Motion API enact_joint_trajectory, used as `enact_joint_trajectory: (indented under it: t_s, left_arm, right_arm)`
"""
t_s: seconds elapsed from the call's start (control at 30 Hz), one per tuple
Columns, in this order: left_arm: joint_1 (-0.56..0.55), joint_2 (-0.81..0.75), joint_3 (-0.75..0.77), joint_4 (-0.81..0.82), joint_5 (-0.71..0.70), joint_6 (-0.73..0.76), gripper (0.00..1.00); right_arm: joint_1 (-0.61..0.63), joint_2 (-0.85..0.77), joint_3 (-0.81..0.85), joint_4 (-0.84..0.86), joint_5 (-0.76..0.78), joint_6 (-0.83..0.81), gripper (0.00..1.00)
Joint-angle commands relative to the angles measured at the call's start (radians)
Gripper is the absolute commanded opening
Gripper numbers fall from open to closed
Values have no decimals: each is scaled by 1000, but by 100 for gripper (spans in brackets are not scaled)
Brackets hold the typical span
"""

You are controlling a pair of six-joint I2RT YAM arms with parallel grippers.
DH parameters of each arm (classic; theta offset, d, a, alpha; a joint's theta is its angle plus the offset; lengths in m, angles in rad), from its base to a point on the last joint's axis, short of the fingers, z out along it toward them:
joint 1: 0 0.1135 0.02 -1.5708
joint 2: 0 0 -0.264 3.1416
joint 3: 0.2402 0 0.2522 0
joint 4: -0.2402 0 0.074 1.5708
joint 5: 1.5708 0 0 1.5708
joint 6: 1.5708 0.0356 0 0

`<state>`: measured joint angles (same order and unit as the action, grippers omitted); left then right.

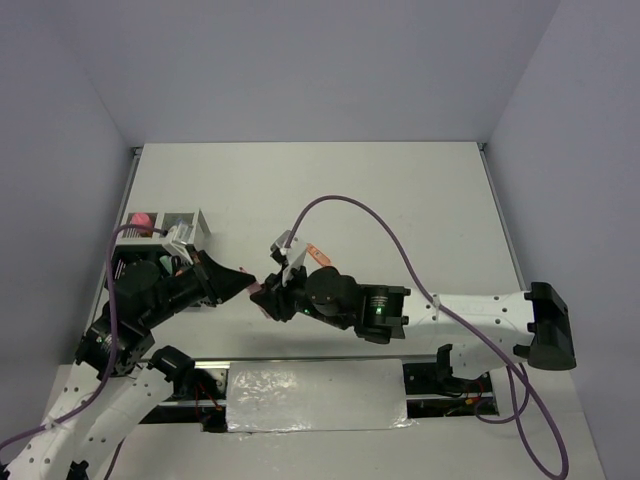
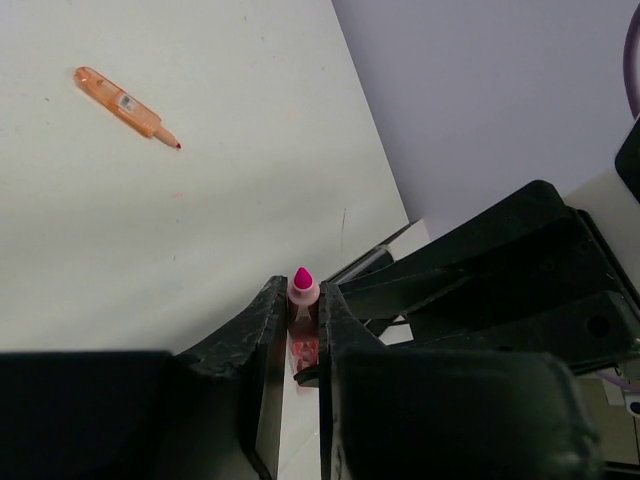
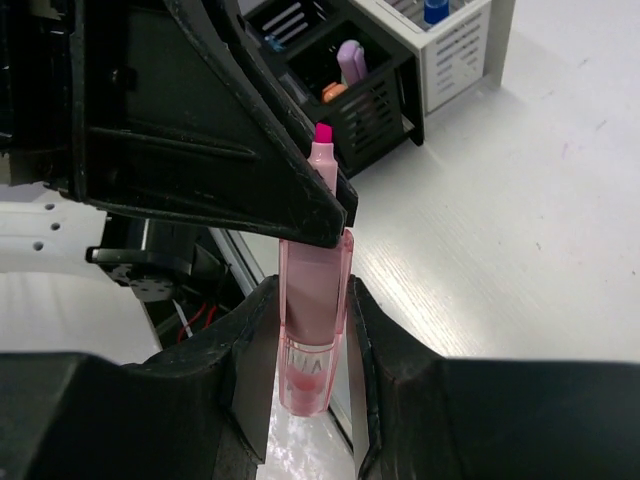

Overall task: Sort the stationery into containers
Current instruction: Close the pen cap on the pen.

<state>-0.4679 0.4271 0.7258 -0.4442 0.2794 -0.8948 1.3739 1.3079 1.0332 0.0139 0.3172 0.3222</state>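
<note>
A pink highlighter (image 3: 313, 320) hangs in the air between my two grippers, its bright pink tip (image 2: 302, 278) bare. My left gripper (image 2: 302, 292) is shut on it just below the tip. My right gripper (image 3: 313, 290) is shut on its body, with the clear end sticking out behind the fingers. In the top view both grippers meet at the near left of the table, left (image 1: 250, 284) and right (image 1: 270, 292). An orange highlighter (image 2: 118, 100) lies loose on the table (image 1: 317, 252). The organizer (image 1: 185, 225) stands at the left.
In the right wrist view a black slatted compartment (image 3: 385, 110) holds a purple pen (image 3: 350, 60) and an orange one (image 3: 335, 92). The white compartment (image 3: 450, 55) holds a blue-capped item (image 3: 435, 10). A pink item (image 1: 141, 218) shows at the organizer's far left.
</note>
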Motion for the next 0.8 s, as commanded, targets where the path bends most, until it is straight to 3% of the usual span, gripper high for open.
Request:
enact_joint_trajectory:
  t_s: [0.0,0.2,0.3,0.33,0.4,0.53,0.77]
  left_arm:
    - [11,-1,67,137,-123,-21,0]
    - [11,38,93,225,-120,-53,0]
    - [11,44,90,259,-91,-62,0]
    - [11,42,75,269,-82,-65,0]
    - [11,38,40,294,-60,-79,0]
    - [12,9,-11,326,-51,-96,0]
    - [11,-2,-35,363,-23,-115,0]
  right_arm:
    - [1,-41,-84,-32,-102,-6,0]
    - [1,-50,-173,-17,-98,6,4]
    - [4,-76,-174,-17,-81,9,33]
    - [1,-85,-173,-17,-60,14,51]
    - [-6,-114,-167,-19,-41,17,62]
    - [-15,-154,-145,-25,-4,40,75]
    - [-19,-209,-156,-20,22,55,76]
